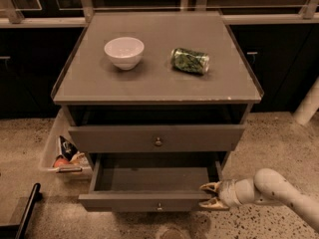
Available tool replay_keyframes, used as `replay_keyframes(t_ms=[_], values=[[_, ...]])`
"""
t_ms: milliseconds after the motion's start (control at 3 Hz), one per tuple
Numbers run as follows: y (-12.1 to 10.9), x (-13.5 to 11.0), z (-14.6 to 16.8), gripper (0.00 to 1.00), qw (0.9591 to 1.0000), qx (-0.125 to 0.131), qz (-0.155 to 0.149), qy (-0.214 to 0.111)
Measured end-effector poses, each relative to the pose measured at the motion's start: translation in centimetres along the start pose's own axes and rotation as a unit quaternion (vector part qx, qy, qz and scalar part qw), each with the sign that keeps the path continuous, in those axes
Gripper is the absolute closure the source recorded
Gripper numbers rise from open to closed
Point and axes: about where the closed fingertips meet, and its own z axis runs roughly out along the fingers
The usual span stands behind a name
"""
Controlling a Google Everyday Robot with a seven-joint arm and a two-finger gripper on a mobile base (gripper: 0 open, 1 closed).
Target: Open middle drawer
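The middle drawer (149, 201) is pulled well out below the cabinet's upper drawer (157, 138). Its empty grey-brown inside shows, and a small round knob (159, 206) sits on its front. My gripper (203, 196) is at the right end of this drawer's front. It is closed on the drawer's front, with one finger (211, 186) just behind the front panel and the other (213, 205) in front of it. The pale arm (279, 190) comes in from the lower right. The bottom drawer is hidden under the open one.
On the cabinet top (154, 83) stand a white bowl (124, 52) and a green can (190, 60) lying on its side. A bin (64, 156) with packets stands left of the cabinet. A black bar (27, 210) is at lower left. Dark cabinets line the back.
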Motion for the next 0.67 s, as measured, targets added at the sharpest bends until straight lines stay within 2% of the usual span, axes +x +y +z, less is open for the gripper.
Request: replay_keyframes(t_ms=[333, 667], values=[[0.08, -0.09, -0.05, 1.00, 1.0000, 0.000, 0.000, 0.000], [0.09, -0.09, -0.05, 0.83, 1.0000, 0.000, 0.000, 0.000]])
